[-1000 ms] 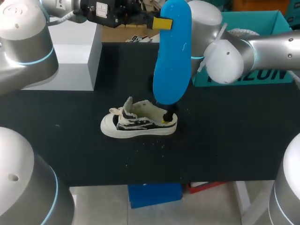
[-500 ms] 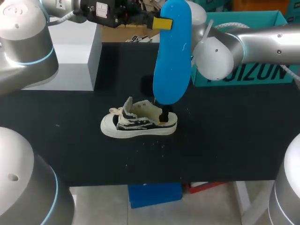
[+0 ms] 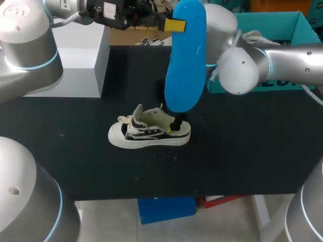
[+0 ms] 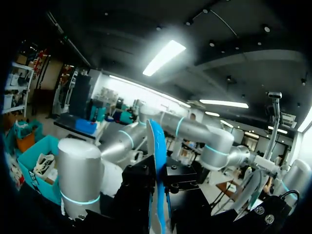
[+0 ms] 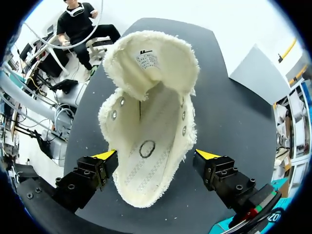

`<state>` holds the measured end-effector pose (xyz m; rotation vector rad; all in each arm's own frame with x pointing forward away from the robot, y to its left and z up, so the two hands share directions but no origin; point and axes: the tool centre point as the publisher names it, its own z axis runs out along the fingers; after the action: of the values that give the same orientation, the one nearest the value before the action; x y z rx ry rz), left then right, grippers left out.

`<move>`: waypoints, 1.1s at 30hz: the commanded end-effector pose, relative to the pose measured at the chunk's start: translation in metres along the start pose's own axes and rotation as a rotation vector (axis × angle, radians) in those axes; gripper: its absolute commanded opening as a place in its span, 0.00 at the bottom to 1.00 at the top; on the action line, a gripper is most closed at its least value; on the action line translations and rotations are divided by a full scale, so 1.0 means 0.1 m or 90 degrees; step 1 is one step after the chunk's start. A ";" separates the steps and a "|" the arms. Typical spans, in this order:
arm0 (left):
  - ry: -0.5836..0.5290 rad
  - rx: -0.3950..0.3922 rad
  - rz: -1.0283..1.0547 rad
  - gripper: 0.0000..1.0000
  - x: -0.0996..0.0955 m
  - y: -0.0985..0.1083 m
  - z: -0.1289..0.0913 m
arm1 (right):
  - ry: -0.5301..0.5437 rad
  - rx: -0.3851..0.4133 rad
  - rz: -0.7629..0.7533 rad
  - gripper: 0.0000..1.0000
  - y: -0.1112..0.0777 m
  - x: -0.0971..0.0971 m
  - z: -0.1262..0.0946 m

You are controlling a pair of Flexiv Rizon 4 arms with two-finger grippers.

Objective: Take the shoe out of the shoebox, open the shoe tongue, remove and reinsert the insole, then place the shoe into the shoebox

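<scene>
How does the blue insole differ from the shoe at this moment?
The insole is plain blue; the shoe is cream with dark stripes. The insole hangs upright in the left tool; the shoe stands on the table, the open right tool astride its heel. Both are outside the shoebox.

Black table [image 3: 242,151], shoe [image 3: 149,132] atop

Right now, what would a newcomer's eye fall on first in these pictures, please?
Most striking is the big blue insole, held upright above the middle of the table by the left claw. Below it a white shoe sits on its sole on the black surface, its tongue pulled open, with the right claw at its heel.
</scene>
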<state>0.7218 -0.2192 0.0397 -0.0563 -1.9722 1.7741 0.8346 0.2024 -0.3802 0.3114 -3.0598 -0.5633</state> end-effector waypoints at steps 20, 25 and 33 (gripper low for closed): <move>-0.002 0.000 0.000 0.00 0.00 0.00 0.01 | -0.058 -0.306 -0.009 1.00 -0.23 0.15 0.23; -0.002 0.000 0.000 0.00 0.00 0.00 0.01 | -0.066 -0.335 0.007 1.00 -0.29 0.17 0.27; -0.002 0.000 0.000 0.00 0.00 0.00 0.01 | -0.067 -0.345 0.021 1.00 -0.39 0.20 0.32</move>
<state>0.7217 -0.2192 0.0397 -0.0562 -1.9723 1.7744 0.8222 0.1767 -0.4206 0.2220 -2.8499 -1.3656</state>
